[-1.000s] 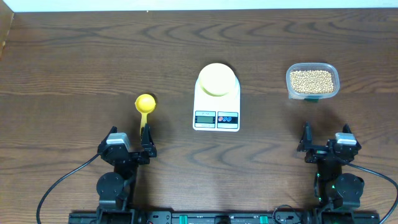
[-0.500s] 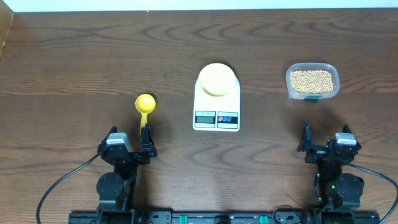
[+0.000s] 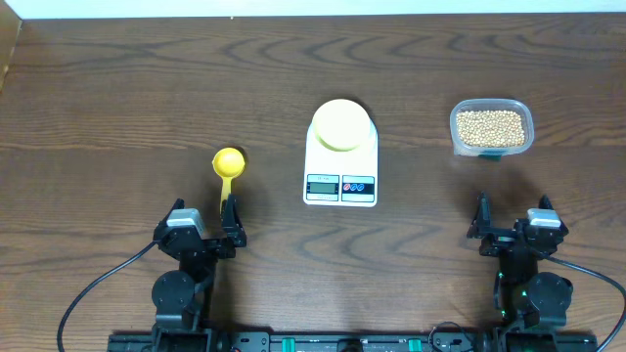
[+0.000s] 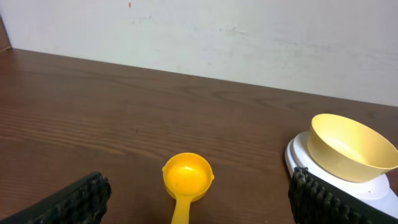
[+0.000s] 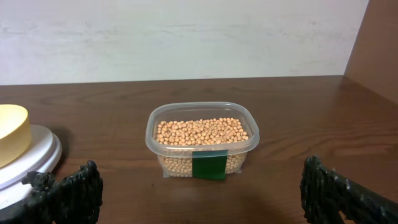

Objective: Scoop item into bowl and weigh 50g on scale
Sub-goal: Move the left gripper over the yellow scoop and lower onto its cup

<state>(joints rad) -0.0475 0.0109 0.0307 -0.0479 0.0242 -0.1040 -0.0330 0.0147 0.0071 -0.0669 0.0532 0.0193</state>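
The pale-yellow bowl (image 3: 341,124) sits empty on the white scale (image 3: 340,178) at mid-table; both also show in the left wrist view, bowl (image 4: 351,147) on scale (image 4: 379,188). The tan beans (image 3: 491,127) fill a clear tub (image 3: 492,149) at the right, also in the right wrist view, beans (image 5: 201,131) in the tub (image 5: 202,151). A yellow scoop (image 3: 228,167) lies left of the scale, its cup away from me (image 4: 187,176). My left gripper (image 3: 203,232) is open and empty just on the near side of the scoop's handle. My right gripper (image 3: 514,231) is open and empty, nearer than the tub.
The scale's platform and bowl edge show at the left of the right wrist view (image 5: 28,155). A white wall (image 4: 249,37) stands behind the table's far edge. A brown panel (image 5: 379,43) rises at the far right.
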